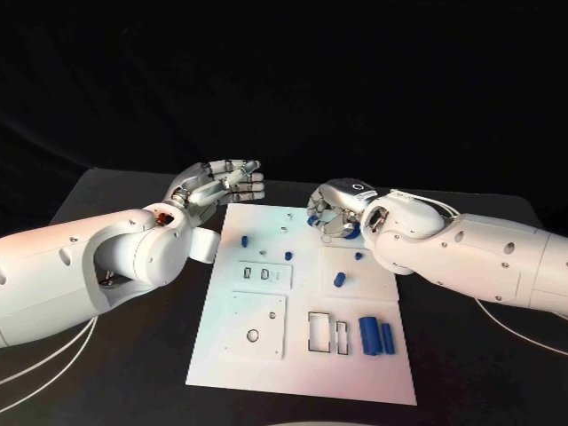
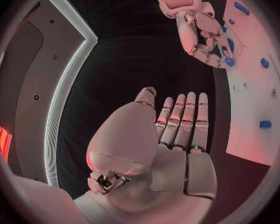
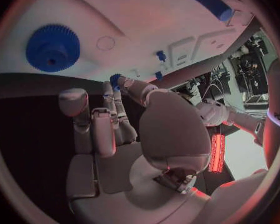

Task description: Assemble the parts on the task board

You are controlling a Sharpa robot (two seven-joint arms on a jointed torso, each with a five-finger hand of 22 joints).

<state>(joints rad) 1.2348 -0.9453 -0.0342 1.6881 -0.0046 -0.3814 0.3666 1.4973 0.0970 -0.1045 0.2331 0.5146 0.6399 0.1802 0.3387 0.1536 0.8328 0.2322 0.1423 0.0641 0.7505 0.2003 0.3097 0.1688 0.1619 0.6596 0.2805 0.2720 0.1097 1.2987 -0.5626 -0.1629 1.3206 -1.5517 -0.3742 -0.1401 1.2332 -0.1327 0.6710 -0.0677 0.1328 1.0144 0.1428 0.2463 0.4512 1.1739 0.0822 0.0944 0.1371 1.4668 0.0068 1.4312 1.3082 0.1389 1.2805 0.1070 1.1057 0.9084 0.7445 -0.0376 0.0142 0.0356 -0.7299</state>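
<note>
The right hand hangs over the far right corner of the board, fingers curled down around a blue gear; whether it truly grips the gear I cannot tell, since the head view hides the contact and the right wrist view shows the fingers loosely bent over the board's edge with a small blue piece just past their tips. In that wrist view a blue gear sits flat on the board, beside a faint circle outline, and a blue bar lies further off. The left hand hovers just off the board's far left corner, released, its fingers straight and close together and holding nothing; the left wrist view shows the same flat palm above the black table. On the board, a small blue peg stands near the left edge, a short blue piece lies near the middle right, and two blue bars lie side by side near the right edge, next to rectangular slots. No readable writing shows on the board or parts.
</note>
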